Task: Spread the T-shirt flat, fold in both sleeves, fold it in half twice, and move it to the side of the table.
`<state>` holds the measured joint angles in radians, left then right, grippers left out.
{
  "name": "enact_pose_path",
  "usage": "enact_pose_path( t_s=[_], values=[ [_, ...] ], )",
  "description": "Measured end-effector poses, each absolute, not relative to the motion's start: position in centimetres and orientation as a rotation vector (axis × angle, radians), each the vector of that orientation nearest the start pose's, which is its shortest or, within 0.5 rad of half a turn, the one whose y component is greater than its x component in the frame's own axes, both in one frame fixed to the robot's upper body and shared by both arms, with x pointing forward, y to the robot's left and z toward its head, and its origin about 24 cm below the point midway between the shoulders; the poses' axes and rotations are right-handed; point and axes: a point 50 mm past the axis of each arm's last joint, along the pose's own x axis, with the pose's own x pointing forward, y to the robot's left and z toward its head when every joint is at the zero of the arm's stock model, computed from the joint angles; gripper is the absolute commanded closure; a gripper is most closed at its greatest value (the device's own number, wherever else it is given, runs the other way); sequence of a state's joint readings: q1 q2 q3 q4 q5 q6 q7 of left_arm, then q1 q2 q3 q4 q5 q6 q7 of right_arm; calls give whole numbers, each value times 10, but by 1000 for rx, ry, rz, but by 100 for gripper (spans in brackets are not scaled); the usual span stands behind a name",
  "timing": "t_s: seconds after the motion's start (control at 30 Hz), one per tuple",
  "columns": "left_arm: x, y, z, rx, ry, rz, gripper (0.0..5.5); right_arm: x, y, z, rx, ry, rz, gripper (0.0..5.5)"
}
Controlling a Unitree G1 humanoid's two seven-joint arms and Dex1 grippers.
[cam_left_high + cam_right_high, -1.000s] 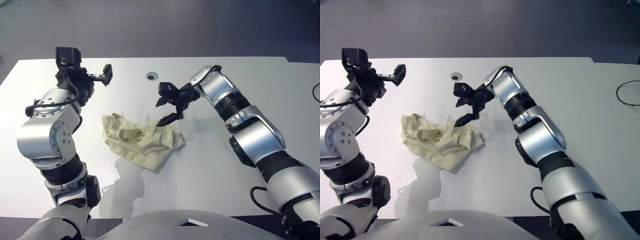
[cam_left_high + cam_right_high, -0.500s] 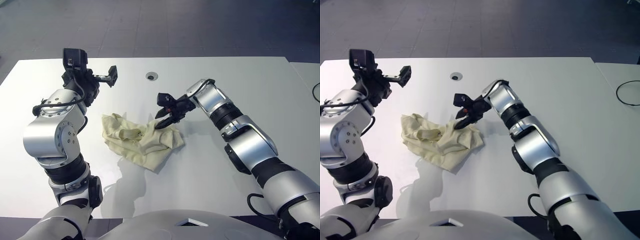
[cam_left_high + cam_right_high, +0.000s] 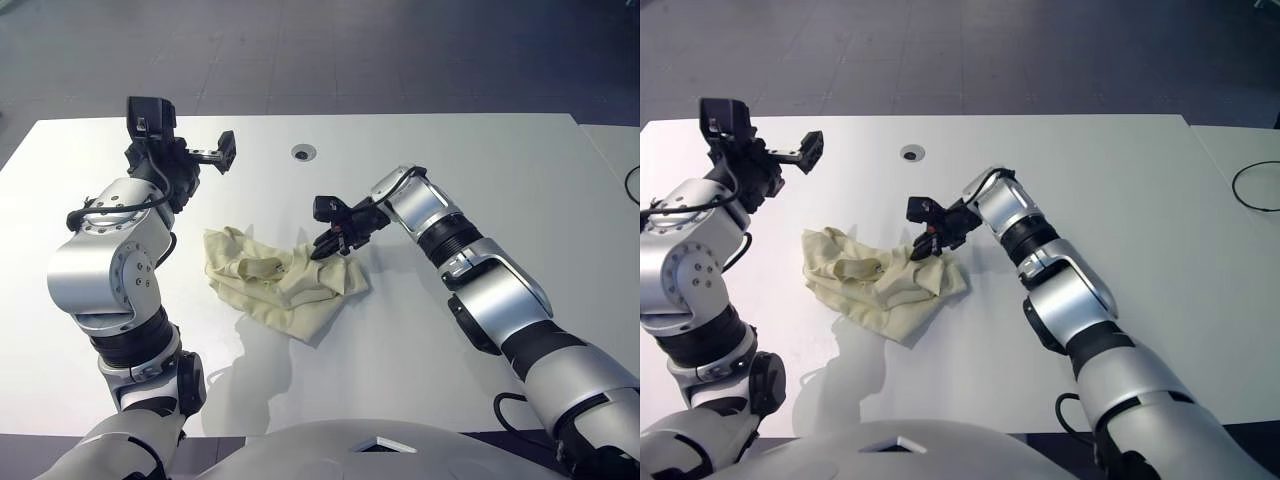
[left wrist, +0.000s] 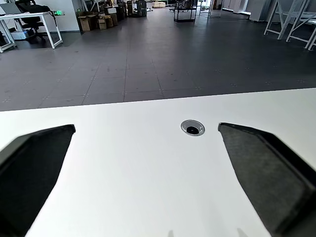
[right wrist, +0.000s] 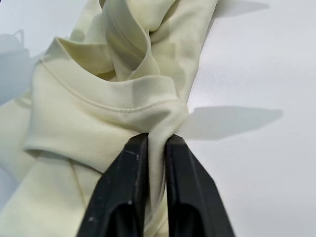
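A: Left gripper (image 3: 218, 152)?
B: Fingers wide apart, holding nothing, above the table (image 3: 480, 160), at 11 o'clock from the T-shirt (image 3: 280, 285).
A: Shirt?
B: Crumpled heap, mid-table. Cable hole (image 3: 303, 152) at its 12.
A: Right gripper (image 3: 325, 245)?
B: Pinched tight on a fold at the shirt's 1 o'clock edge.

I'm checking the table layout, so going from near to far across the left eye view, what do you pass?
T-shirt → right gripper, shut on the shirt's far edge → round grommet hole.
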<state>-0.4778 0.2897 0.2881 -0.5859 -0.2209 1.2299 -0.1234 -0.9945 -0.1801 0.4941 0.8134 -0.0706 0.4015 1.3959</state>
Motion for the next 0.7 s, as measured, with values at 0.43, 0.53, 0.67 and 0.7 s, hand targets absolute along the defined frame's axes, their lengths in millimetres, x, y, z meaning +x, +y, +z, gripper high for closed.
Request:
enact_pose_path(
  t_s=[0.43, 0.53, 0.67, 0.7],
  values=[
    [280, 212, 195, 79, 161, -96, 10, 334, -113, 143, -463, 616, 1478, 548],
    [281, 214, 193, 87, 179, -182, 10, 334, -123, 148, -459, 596, 1440, 548],
    [275, 210, 191, 169, 199, -468, 10, 332, -128, 149, -452, 592, 1412, 548],
    [272, 208, 189, 209, 206, -559, 10, 331, -127, 149, -451, 585, 1413, 548]
  ],
)
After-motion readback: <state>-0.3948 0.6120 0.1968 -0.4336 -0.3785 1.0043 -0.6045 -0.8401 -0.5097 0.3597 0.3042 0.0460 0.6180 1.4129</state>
